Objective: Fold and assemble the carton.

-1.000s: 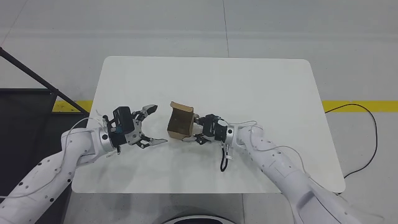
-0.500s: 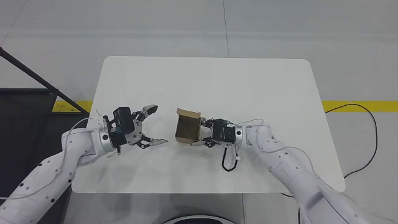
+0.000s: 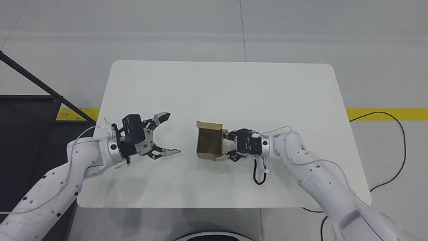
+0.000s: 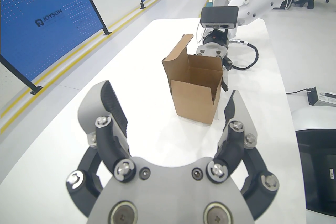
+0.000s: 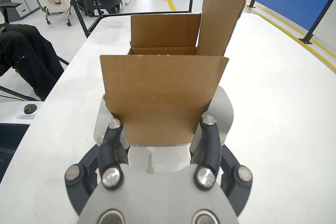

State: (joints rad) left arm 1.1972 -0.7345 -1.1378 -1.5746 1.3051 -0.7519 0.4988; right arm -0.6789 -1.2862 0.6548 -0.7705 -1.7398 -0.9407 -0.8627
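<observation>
Top view — right gripper (image 3: 226,144), clasping the upright open carton (image 3: 209,140) near the surface (image 3: 267,94) centre, has drawn it toward 3 o'clock, away from the splayed left gripper (image 3: 171,133) — flaps await folding.

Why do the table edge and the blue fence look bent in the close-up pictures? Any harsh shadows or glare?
Left wrist view: the wide lens bows the blue fence panels and the table edge, and the carton throws only a faint, soft shadow. Right wrist view: the table edges curve likewise, with small bright glints on top. Top view: lines run nearly straight and the light is even.
</observation>
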